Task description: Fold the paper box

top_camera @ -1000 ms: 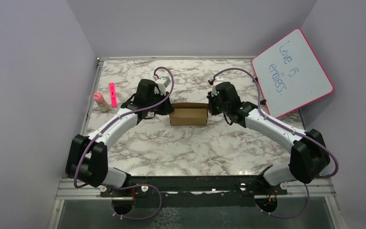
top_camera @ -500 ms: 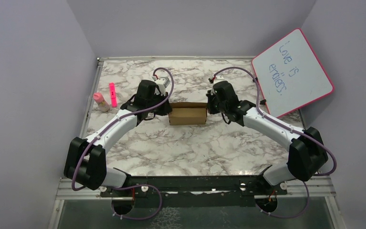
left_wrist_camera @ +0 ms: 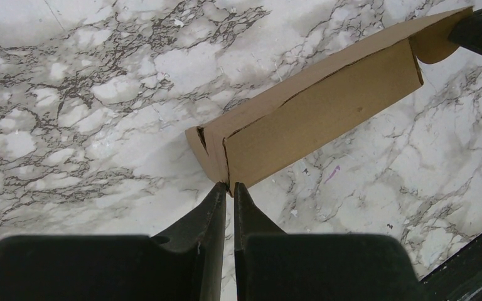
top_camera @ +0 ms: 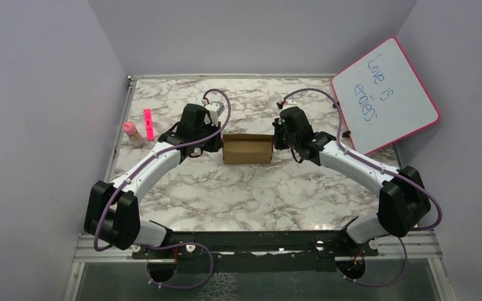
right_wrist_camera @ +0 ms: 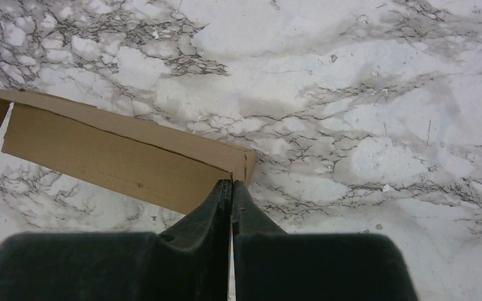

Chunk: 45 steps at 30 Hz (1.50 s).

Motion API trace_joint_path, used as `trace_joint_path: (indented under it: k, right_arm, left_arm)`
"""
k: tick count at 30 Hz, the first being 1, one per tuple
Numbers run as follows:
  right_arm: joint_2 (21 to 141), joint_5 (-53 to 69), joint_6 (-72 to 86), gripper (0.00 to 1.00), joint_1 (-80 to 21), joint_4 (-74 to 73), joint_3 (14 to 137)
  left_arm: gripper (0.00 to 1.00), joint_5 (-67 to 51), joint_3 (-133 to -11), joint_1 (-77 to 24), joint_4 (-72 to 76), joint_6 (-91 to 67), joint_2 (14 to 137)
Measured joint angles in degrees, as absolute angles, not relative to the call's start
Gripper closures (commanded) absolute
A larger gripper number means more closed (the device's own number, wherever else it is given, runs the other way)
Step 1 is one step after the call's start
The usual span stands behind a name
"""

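Both arms angled inward; left claw point(left_wrist_camera: 229, 186), right claw point(right_wrist_camera: 231, 183) closed.

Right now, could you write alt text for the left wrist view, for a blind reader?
The left gripper pinches the near corner of the brown paper box, which is held diagonally above the white marble table.

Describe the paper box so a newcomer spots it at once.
Start at the marble table; held above its middle is the paper box. It is the only plain brown cardboard thing, unlike the pink marker at left and the pink-framed whiteboard at right.
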<state>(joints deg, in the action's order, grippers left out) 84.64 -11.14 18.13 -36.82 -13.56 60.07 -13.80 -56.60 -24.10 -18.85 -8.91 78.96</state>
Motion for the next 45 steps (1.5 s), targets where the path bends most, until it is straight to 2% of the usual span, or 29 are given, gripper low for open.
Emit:
trace_joint_path:
  k: [15,45]
  right_arm:
    - [84.64,-11.09,21.5,0.93,-36.82,-13.37,60.05]
    - [83.81,-10.68,30.22,0.92,-36.8,-11.51,58.46]
  left_arm:
    - [1.0,-14.59,-54.89,-24.08,-15.77,-12.75,78.96]
    - [1.0,-15.44,-51.27,-23.97,-12.62,-15.84,76.77]
